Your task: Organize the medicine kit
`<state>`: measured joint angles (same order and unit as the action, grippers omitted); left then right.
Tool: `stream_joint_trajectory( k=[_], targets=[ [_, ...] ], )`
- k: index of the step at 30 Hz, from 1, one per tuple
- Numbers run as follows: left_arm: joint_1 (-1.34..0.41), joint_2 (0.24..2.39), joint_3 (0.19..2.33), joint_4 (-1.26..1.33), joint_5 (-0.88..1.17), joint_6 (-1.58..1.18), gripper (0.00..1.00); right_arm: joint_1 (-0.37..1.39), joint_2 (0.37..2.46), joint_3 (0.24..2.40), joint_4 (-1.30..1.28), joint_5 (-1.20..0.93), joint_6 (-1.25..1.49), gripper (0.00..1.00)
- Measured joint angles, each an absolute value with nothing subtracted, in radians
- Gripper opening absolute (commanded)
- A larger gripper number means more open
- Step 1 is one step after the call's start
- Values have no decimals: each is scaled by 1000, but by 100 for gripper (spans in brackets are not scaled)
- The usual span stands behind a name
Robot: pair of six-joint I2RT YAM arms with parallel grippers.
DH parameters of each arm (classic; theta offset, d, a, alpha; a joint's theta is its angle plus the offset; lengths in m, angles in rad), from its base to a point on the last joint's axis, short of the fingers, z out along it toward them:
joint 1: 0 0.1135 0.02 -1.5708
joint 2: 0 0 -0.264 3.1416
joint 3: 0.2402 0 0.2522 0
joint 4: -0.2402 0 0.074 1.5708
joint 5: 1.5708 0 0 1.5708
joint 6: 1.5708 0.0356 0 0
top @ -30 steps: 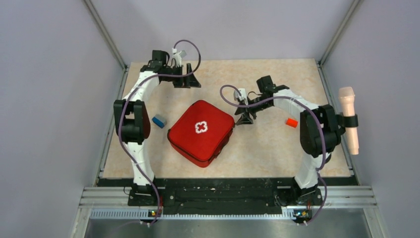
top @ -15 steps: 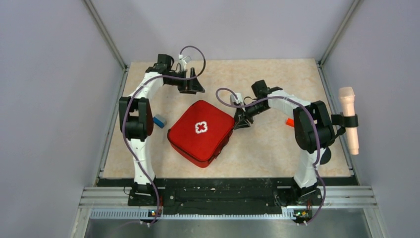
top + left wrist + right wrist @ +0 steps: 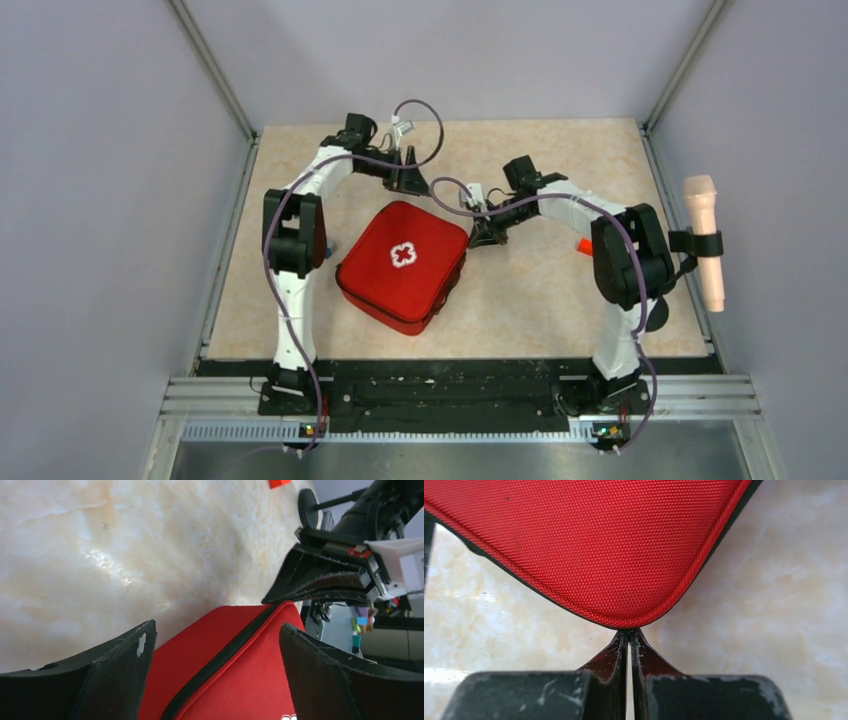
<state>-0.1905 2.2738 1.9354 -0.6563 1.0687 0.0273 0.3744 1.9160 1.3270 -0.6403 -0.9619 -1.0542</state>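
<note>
Medicine kit [image 3: 402,265] lies flat and zipped on the table [image 3: 560,160], cross up, roughly mid-table between both arms. Right gripper [image 3: 629,635] sits at the kit's right-hand corner, fingers pressed together with tips touching the piping. I can't tell from the wrist view whether a zip pull is pinched between them or nothing is. Left gripper [image 3: 215,630] hovers over the kit's far corner, fingers spread wide, holding nothing and straddling the zip seam. Orange-red cap [image 3: 584,246] is well right of the kit, half hidden by the right arm. Risks as I see them: if the right fingers missed the pull, dragging along the seam just slips off the piping. If they did catch it, pulling with the kit unpinned slides the whole case instead of opening it. The two grippers are also close at that far-right edge and could clash. Versus a second ago, the right fingers were apart and short of the corner. The left arm has swung in from far-left of the kit and now covers the blue box. The kit has barely moved.
</note>
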Motion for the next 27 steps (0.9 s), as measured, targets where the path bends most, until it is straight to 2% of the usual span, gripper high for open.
stream_joint_trajectory(
  k=[5,15,19,24,25,27],
  targets=[
    [-227,2292,1940,-762,1134,142,83,378,1920,1398,-617,-893,-1074,0],
    [-244,2294,1906,-943,1188,404,51,392,1998,1501,-614,-846,-1115,0],
    [-242,2294,1884,-970,1184,445,44,404,1999,1507,-617,-833,-1119,0],
    [-241,2295,1871,-984,1176,479,5,411,1999,1507,-619,-828,-1118,0],
    [-241,2296,1870,-992,1175,483,0,413,1999,1507,-620,-825,-1117,0],
    [-241,2300,1869,-1006,1179,491,0,416,1999,1507,-621,-815,-1117,0]
  ],
)
